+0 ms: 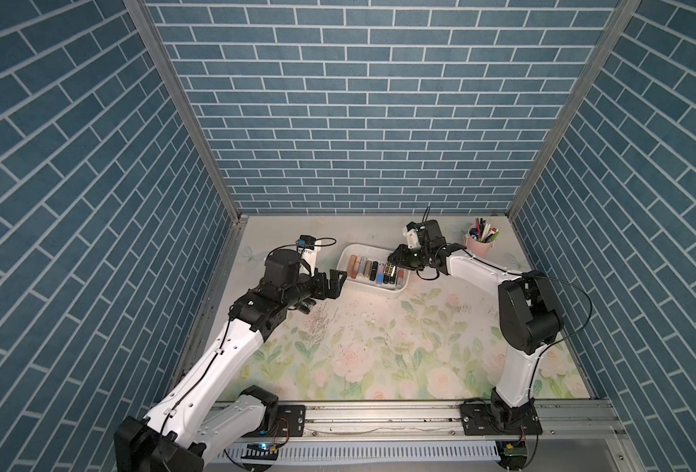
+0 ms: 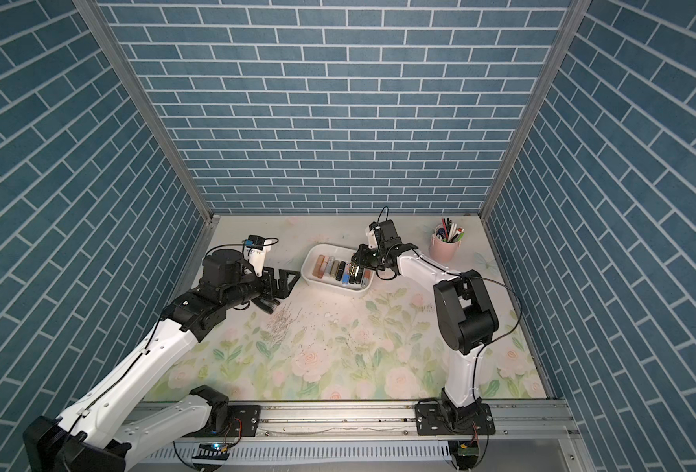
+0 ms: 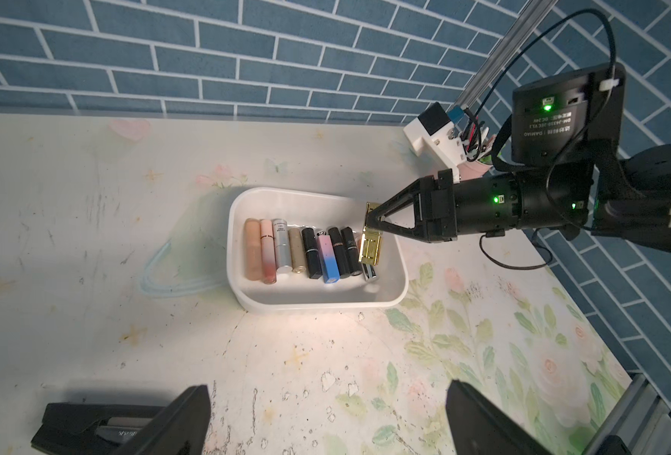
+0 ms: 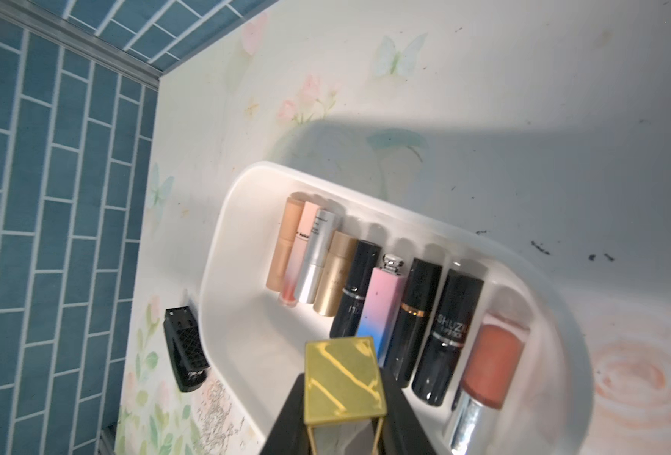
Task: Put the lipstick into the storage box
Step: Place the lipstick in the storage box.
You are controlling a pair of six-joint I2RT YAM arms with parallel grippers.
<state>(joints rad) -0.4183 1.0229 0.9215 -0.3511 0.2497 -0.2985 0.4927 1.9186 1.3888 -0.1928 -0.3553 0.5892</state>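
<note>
Look at the black lipstick [image 4: 450, 335] lying in the storage box [image 4: 239, 236]: white capitals, "SHUZU", then it cuts off, and the smaller line beneath is a blur. Over on the right arm's black motor housing [image 3: 548, 126], an upside-down label reads "DAMIAO" and "DM-J4310-2EC". Print on the pink tube [image 4: 306, 240] and silver tube [image 4: 322, 236] is too small to read.

Reaching far on the left, elbow low, left gripper [image 3: 328, 388] spread fully wide, pointing right. Stretching in from the right, forearm angled left, wrist dipped, right gripper [image 3: 374, 221] pinched tight on the gold lipstick [image 3: 371, 246].
</note>
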